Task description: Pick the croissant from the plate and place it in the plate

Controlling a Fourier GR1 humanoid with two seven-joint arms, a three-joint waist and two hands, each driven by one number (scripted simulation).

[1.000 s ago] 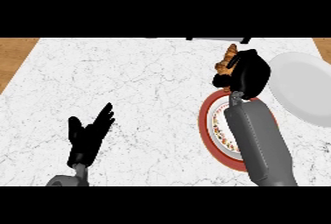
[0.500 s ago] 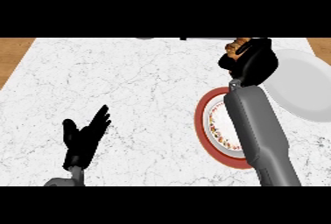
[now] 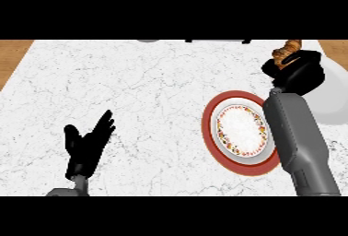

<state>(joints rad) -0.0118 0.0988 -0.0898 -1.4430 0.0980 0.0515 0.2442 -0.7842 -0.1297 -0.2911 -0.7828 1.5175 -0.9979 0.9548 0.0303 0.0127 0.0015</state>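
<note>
Over the worktop (image 3: 136,92) your right robot hand (image 3: 299,71) has travelled further out and to the right, leaving the red-rimmed plate (image 3: 207,122) behind it. The pale plate (image 3: 336,101) lies just to its right. Your left robot hand (image 3: 87,144) rests spread, well to the left. The right hand's fingers curl round the croissant (image 3: 287,48), which pokes out beyond them. Let go here and it probably catches the pale plate's rim or lands on the worktop.

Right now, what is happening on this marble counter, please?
The robot's right hand is curled round a golden-brown croissant, held at the far right of the white marble counter, beside a plain white plate. The croissant is off the red-rimmed patterned plate and not yet set down. The left hand rests open at the lower left.
</note>
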